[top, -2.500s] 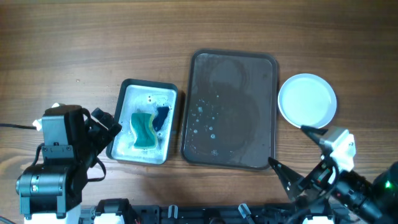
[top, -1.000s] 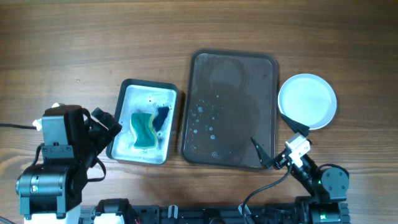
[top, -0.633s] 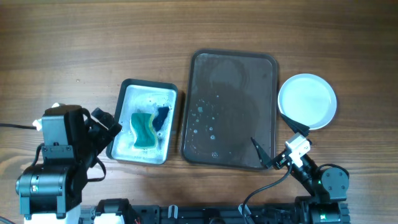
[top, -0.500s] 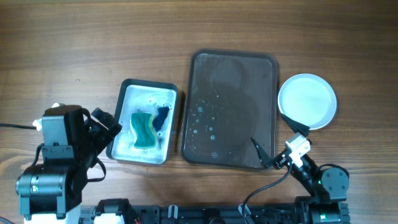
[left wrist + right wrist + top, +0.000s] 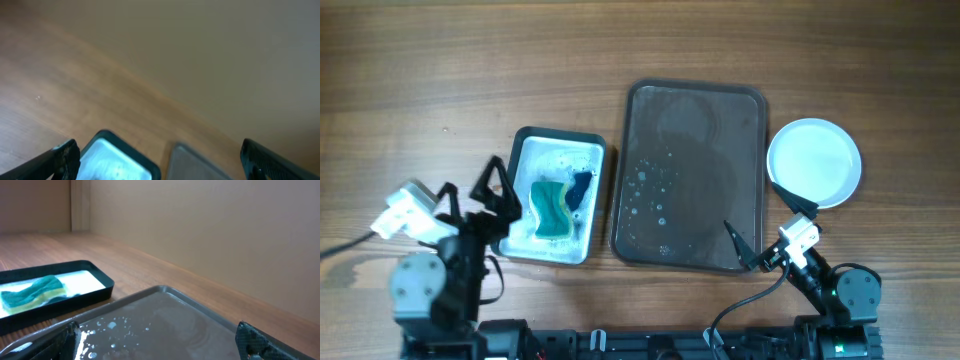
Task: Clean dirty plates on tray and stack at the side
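Only the top one of the plates (image 5: pixel 813 162) shows from above, white and unsmeared; how many lie under it cannot be told. Neither wrist view catches them. The left wrist view is blurred, and its lower edge cuts off all but a corner of the black-rimmed white tub and a sliver of the tray (image 5: pixel 195 165). The right wrist view loses the tray's near edge the same way.

The plates sit on the desk (image 5: pixel 470 80) just outside the tray's right rim. They lie just beyond the outer one of the right fingers (image 5: pixel 798 203), whose tip overlaps their near edge from above. The inner finger stands over the tray's near right corner. The tray, speckled with pale droplets, spreads between and beyond these fingers. It lies well to the right of the left fingers (image 5: pixel 492 182); the black-rimmed white tub and its green-yellow sponge (image 5: pixel 550 208) are just beside those.

Both pairs of fingers are spread wide with nothing between them. The right arm is folded low at the near desk edge, wrist angled toward the far left. The left arm stands at the near left, wrist tipped upward.
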`<state>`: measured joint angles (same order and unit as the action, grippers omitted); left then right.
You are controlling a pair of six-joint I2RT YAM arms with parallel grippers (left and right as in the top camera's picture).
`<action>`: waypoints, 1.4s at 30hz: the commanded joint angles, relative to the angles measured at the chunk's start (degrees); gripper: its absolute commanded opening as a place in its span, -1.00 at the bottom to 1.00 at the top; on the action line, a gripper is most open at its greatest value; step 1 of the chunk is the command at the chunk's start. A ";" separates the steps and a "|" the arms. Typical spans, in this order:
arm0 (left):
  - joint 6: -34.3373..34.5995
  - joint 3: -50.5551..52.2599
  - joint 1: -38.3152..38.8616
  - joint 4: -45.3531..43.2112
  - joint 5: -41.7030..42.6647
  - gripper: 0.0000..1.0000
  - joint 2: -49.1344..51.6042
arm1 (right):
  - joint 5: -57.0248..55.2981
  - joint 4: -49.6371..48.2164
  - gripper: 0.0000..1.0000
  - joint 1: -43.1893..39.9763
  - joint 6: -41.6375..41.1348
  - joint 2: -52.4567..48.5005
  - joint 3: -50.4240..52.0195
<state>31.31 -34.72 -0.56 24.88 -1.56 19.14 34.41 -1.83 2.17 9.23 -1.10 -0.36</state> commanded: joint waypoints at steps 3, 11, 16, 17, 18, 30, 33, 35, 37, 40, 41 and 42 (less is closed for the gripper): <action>-2.45 16.04 2.75 -7.04 1.97 1.00 -14.40 | -0.13 -0.17 1.00 0.24 -0.20 0.57 0.07; -0.87 25.20 3.06 -16.44 1.75 1.00 -18.97 | -0.13 -0.17 0.99 0.24 -0.22 0.57 0.07; -0.90 29.79 3.06 -17.11 1.51 1.00 -18.97 | -0.13 -0.17 1.00 0.24 -0.20 0.57 0.07; -0.90 30.99 3.06 -17.38 1.51 1.00 -18.97 | -0.13 -0.17 1.00 0.24 -0.17 0.57 0.07; -0.87 32.39 3.06 -17.92 1.53 1.00 -18.97 | -0.13 -0.17 1.00 0.24 -0.22 0.57 0.07; -0.87 34.38 3.72 -20.65 2.16 1.00 -18.97 | -0.13 -0.17 0.99 0.24 -0.22 0.57 0.07; -0.90 34.38 3.72 -20.65 2.16 1.00 -18.97 | -0.13 -0.17 0.99 0.24 -0.20 0.57 0.07; -0.87 34.38 3.72 -20.65 2.16 1.00 -18.95 | -0.13 -0.17 0.99 0.24 -0.20 0.57 0.07; -0.87 34.38 3.72 -20.65 2.16 1.00 -18.95 | -0.13 -0.17 1.00 0.24 -0.20 0.57 0.07; -0.90 34.38 3.72 -20.65 2.16 1.00 -18.95 | -0.13 -0.17 0.99 0.24 -0.17 0.57 0.07; -0.90 34.38 3.72 -20.65 2.19 1.00 -18.95 | -0.13 -0.17 1.00 0.24 -0.20 0.57 0.07; -0.87 34.38 3.72 -20.65 2.16 1.00 -18.95 | -0.13 -0.17 0.99 0.24 -0.22 0.57 0.07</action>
<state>30.55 -0.89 2.76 4.56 -0.08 0.78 34.41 -1.76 2.17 9.23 -1.10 -0.36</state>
